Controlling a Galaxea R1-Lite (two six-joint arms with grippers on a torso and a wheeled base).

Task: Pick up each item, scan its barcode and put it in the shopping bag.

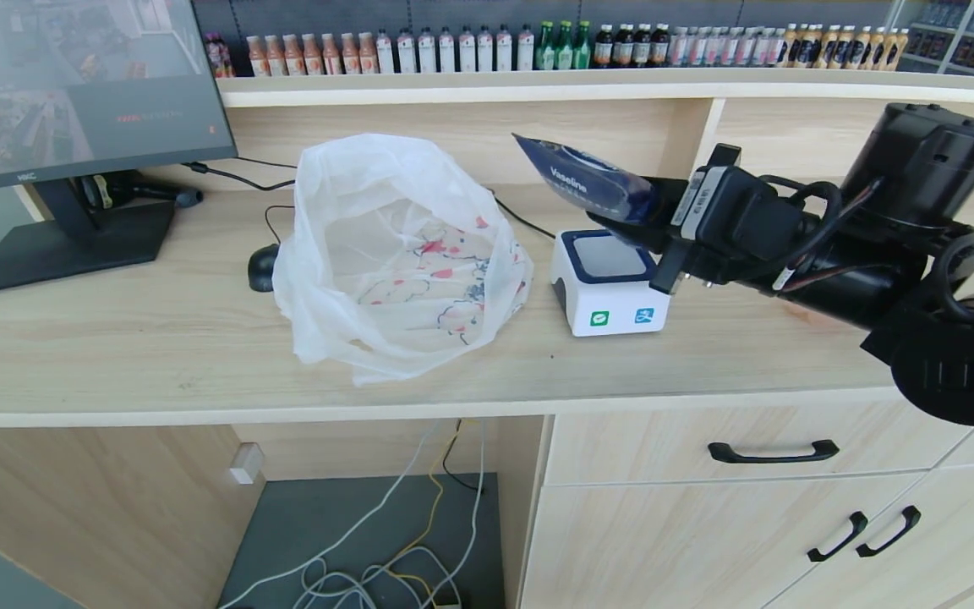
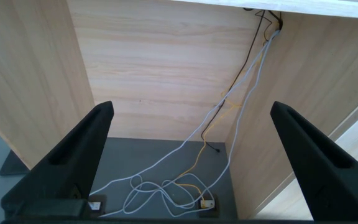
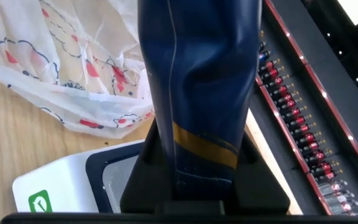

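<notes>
The right fingers (image 3: 263, 186) are clenched on the lower end of a dark blue pouch (image 1: 588, 182), which juts out from them, tilted upward and held in the air above the desk (image 1: 115, 338). Directly below the fingers and the pouch sits a white scanner (image 1: 610, 283), its window facing up. Past the pouch's free end, just beside the scanner on the robot's left, a thin white bag (image 1: 394, 254) stands open-mouthed on the desk. Farther out from the fingers, beyond the bag, lie a black mouse (image 1: 262, 267) and a monitor (image 1: 73, 76). Bottles (image 1: 538, 46) line the shelf behind. The left fingers (image 2: 79, 155) are spread apart and grasp nothing, low under the desk, facing loose cables (image 2: 185, 186) on the dark floor between wooden panels.
</notes>
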